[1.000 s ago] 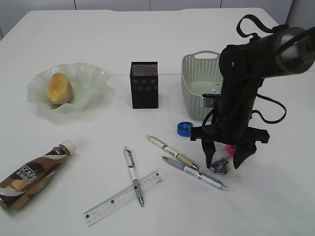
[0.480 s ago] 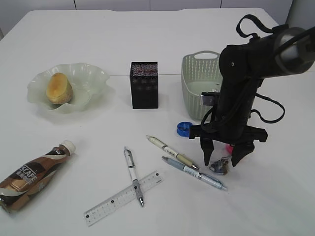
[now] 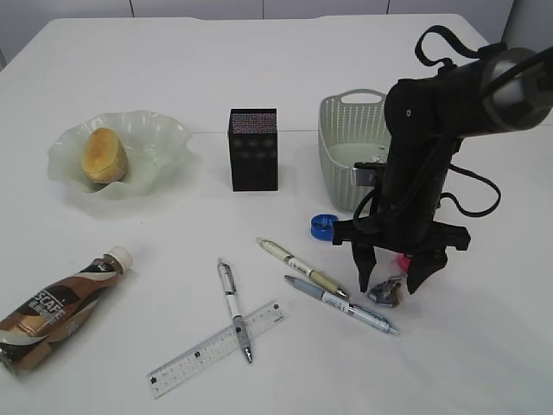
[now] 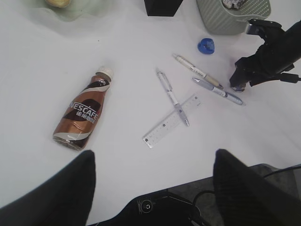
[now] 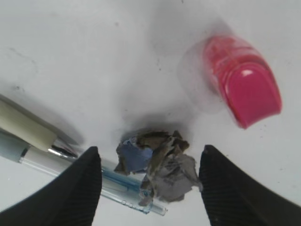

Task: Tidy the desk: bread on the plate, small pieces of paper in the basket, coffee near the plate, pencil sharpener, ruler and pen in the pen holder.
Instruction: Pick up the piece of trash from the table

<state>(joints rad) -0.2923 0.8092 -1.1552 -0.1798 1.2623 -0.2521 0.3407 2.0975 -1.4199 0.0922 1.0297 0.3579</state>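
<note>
— Our right gripper [image 3: 390, 282] hangs open straddling the crumpled scrap of paper [image 3: 385, 293] at the lower right of the frame, one finger on each side and nothing held. How do we take it cleanly?

— We judge it best to lower until the fingertips nearly meet the surface [image 3: 285, 78], then close on the scrap alone. The blue pen [image 3: 342, 304] lies just beside it on the left, so we should keep that finger clear of the pen tip. From there the scrap goes up to the basket [image 3: 339, 149], which stands near, above the gripper in the frame.

— What does the right wrist view add?

— It shows the scrap [image 5: 157, 165] centred between the two dark fingers, touching the pen's clear tip [image 5: 141, 200], and a pink sharpener [image 5: 242, 87] at the upper right, apart from the paper. The exterior view hides most of that sharpener behind the arm.

— And the left gripper?

— Its fingers [image 4: 56, 188] frame the bottom of the left wrist view, spread wide and empty, high above the coffee bottle [image 4: 84, 113], which lies on its side. The exterior view shows the bread [image 3: 104, 156] on the plate [image 3: 164, 130].
</note>
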